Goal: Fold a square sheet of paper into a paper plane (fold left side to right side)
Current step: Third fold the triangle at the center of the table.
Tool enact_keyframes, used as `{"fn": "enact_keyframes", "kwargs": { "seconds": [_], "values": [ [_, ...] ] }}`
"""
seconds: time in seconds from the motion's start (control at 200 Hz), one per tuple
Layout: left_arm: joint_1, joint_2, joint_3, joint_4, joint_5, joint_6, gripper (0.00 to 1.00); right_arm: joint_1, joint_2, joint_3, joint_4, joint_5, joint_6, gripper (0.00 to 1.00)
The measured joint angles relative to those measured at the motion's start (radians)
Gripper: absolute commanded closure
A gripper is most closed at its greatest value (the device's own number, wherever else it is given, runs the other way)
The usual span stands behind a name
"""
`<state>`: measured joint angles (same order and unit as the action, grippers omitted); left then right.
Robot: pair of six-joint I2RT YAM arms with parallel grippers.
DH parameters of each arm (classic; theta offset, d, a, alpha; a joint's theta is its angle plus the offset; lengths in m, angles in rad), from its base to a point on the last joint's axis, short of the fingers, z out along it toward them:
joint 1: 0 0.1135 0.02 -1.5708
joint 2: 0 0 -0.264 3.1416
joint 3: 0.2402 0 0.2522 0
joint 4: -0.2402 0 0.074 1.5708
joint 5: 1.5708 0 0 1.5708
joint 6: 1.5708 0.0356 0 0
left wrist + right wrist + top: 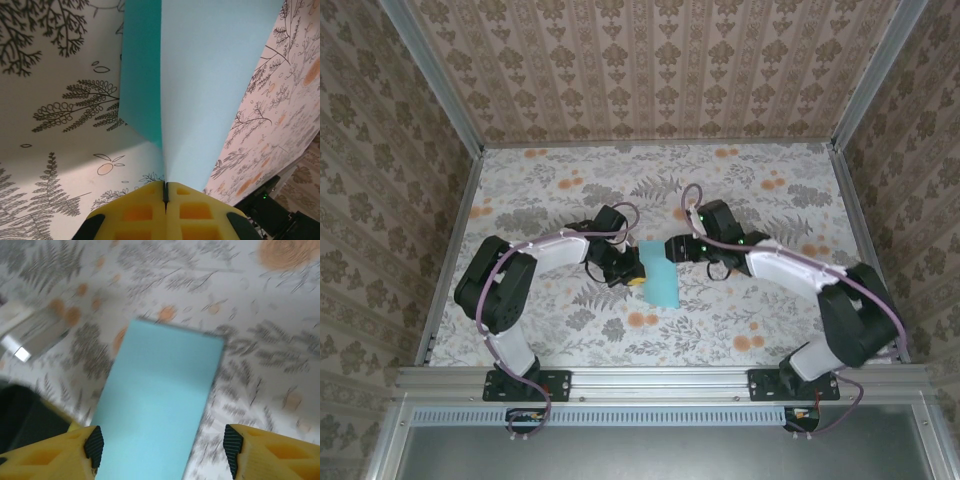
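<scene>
The left arm's jaws are clamped fully together, their yellow fingertips point(140, 212) pinching the edge of the square sheet of paper point(210, 85) where a crease runs straight out from the grip. We judge this hold is there to pin the fold in place and sharpen its line. In the left wrist view a darker flap stands up off the desk point(60, 150) to the left of the crease and throws a shadow beneath it.

The right arm's jaws stand wide apart with nothing between them, one fingertip point(93, 442) on either side of the sheet point(160, 395), which lies flat below. We read that as a grip given up so the arm can move to a new spot on the sheet. The right wrist view is blurred.

From above, the sheet point(660, 275) shows as a narrow blue rectangle, not a square, lying near the middle of the flowered desk point(770, 200) between the two wrists. Its long axis runs from the arms' bases towards the far wall, the near end leaning slightly right. It has no pointed nose yet, so we judge the plane is at an early fold.
</scene>
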<state>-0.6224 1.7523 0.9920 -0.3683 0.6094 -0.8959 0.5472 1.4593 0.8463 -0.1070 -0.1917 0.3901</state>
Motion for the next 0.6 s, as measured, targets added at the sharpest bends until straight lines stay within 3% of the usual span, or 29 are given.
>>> {"fn": "enact_keyframes", "kwargs": {
  "seconds": [0.26,0.41,0.6],
  "values": [
    [0.000,0.000,-0.005,0.029,0.026,-0.040,1.00,0.271,-0.225,-0.203,0.015,0.118,-0.049,0.19],
    [0.000,0.000,-0.005,0.037,0.040,-0.051,1.00,0.373,-0.201,-0.221,0.017,0.176,-0.075,0.17],
    [0.000,0.000,-0.005,0.040,0.043,-0.054,1.00,0.420,-0.089,-0.198,0.021,0.224,-0.124,0.18]
  ]
}}
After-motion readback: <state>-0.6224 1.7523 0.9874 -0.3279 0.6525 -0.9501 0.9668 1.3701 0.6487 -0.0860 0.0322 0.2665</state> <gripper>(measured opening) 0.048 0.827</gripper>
